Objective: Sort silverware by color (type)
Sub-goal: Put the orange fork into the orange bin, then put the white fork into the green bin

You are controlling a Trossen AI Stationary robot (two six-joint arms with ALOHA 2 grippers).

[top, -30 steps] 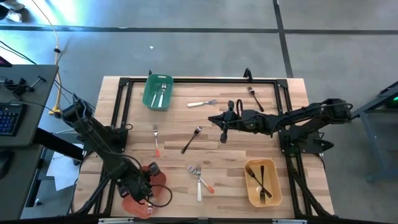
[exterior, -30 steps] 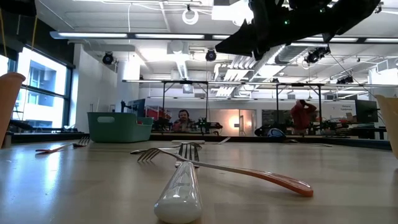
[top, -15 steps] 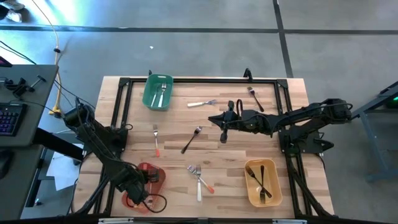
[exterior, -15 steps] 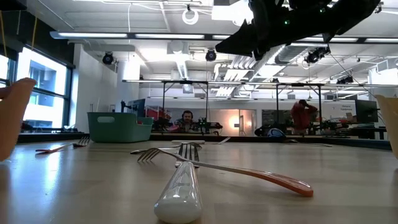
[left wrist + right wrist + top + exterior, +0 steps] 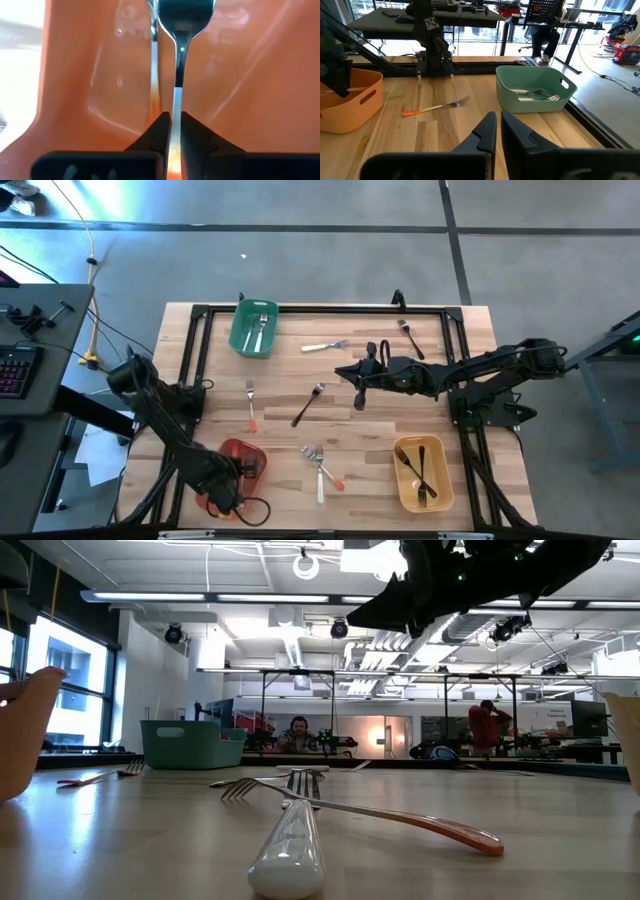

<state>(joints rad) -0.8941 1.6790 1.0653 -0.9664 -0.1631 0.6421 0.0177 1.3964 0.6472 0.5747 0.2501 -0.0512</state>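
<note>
Three bins (image 5: 253, 330): green, red, yellow. Six forks (image 5: 308, 404) loose on table. Left gripper (image 5: 172, 131) inside red bin (image 5: 240, 465), jaws pinching spoon (image 5: 180, 60). Right gripper (image 5: 358, 392) mid-table, jaws pressed together.

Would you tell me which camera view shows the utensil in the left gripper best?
The left wrist view: the spoon runs from between the left gripper's fingers into the red bin. In the high view the arm hides it; the low view shows only the bin's edge; the right wrist view misses it.
</note>
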